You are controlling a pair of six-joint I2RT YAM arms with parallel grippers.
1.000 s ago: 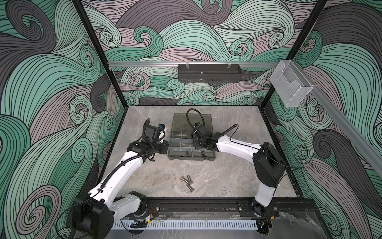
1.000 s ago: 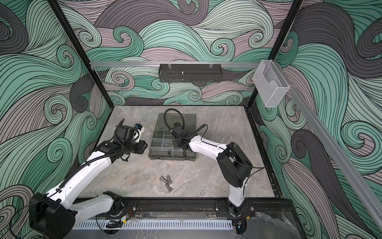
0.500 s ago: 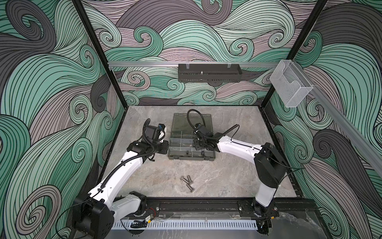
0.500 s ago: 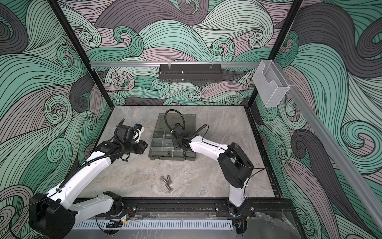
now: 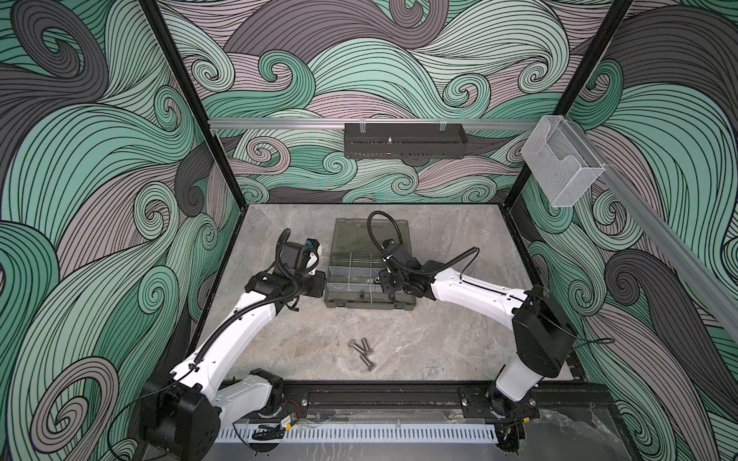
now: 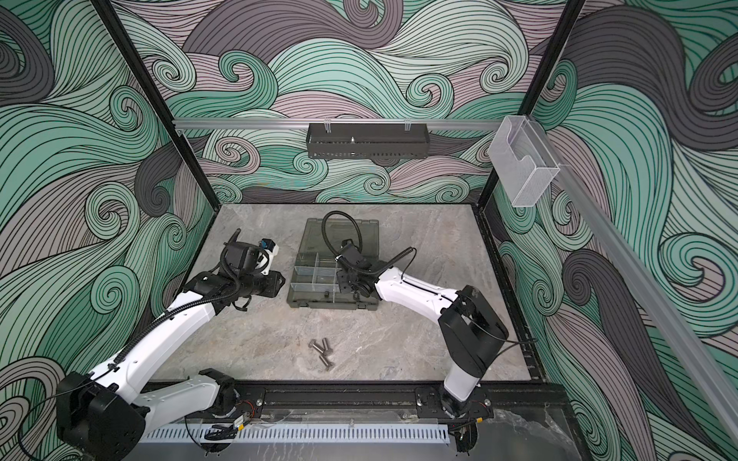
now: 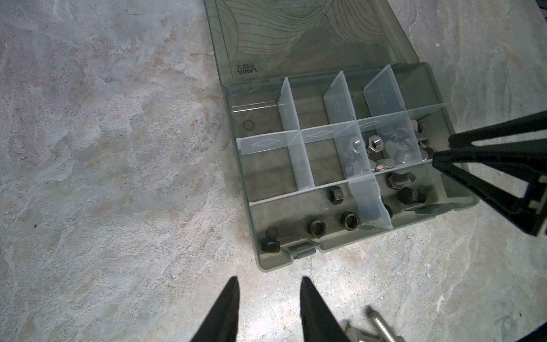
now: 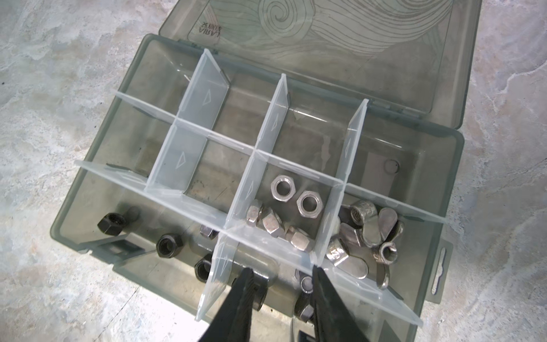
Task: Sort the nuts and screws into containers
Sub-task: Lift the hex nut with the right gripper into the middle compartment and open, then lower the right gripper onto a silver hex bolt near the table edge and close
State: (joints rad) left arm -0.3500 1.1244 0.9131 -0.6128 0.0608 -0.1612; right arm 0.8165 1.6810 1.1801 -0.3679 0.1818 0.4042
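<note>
Three screws (image 5: 364, 344) lie flat on the table (image 5: 439, 339), long axes unaligned.

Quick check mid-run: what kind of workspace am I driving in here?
Likely a purpose-built robot test cell: swirl-patterned walls enclose a stone-look tabletop; left arm and right arm mount on a front rail.

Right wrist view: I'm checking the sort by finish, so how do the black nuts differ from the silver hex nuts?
Colour: the black nuts are dark, the silver hex nuts shiny.
Place: black nuts sit in the long latch-side compartment, silver hex nuts in a smaller middle-row compartment.
Spacing: black nuts lie apart, silver hex nuts bunch together.
Both are hexagonal, inside the organiser case.
</note>
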